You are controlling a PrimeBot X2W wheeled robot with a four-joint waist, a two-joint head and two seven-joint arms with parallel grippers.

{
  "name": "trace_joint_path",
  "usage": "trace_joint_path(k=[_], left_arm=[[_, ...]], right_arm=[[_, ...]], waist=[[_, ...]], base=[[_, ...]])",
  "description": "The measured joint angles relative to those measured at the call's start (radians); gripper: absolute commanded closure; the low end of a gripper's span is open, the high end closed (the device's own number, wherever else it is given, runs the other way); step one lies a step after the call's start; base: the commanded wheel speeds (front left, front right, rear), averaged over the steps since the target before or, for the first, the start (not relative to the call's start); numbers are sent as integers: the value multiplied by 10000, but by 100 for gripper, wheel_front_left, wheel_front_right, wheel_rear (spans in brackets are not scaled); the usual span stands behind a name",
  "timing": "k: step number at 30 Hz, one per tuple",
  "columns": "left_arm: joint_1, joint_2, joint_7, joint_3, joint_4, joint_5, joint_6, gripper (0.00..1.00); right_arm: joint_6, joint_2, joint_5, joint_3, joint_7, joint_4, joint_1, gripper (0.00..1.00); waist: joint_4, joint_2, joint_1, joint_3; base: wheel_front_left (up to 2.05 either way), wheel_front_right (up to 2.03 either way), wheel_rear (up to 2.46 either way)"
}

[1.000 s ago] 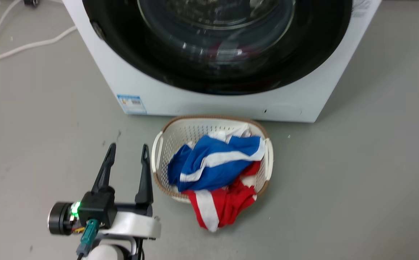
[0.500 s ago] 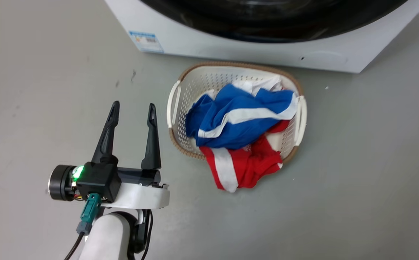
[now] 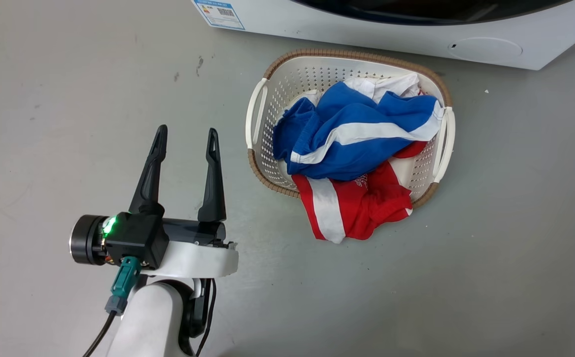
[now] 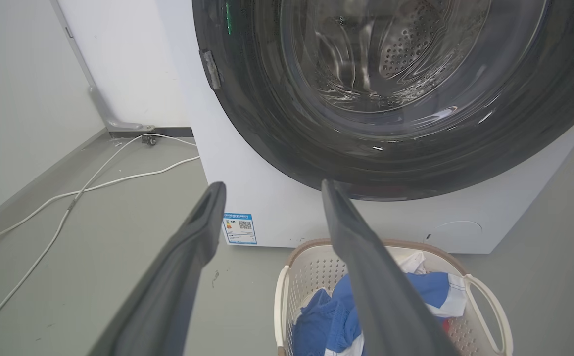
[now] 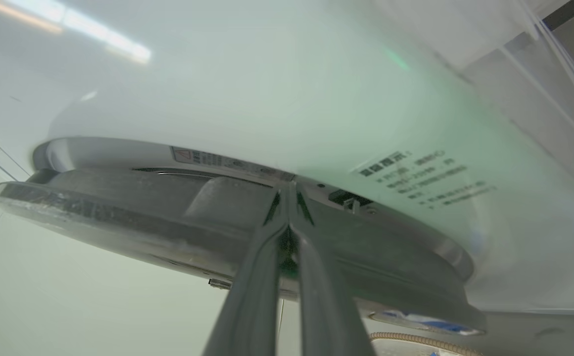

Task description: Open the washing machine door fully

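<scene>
Just now my head camera dipped. The whole view slid, so the washing machine (image 3: 367,29) and the basket (image 3: 258,106) on the floor haven't moved. My left gripper (image 3: 187,131) hangs spread over bare floor. My right gripper (image 5: 289,190), fingers pressed together, tips at the washing machine door (image 5: 119,212) rim. The door looks barely cracked; the pull is still ahead.

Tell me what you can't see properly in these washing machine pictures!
Head view: the washing machine door is cut off by the top edge, leaving a dark sliver.
Left wrist view: a finger of the left gripper covers part of the clothes in the basket.
Right wrist view: blurred; whether the right gripper grips the door's edge is unclear.
</scene>
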Motion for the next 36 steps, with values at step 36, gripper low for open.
trace_joint_path(k=[36], left_arm=[[508, -2, 0, 288, 397, 253, -251, 0]], right_arm=[[-67, 757, 832, 972, 472, -3567, 4668, 100]], waist=[[-868, 0, -2, -1567]], base=[[0, 0, 0]])
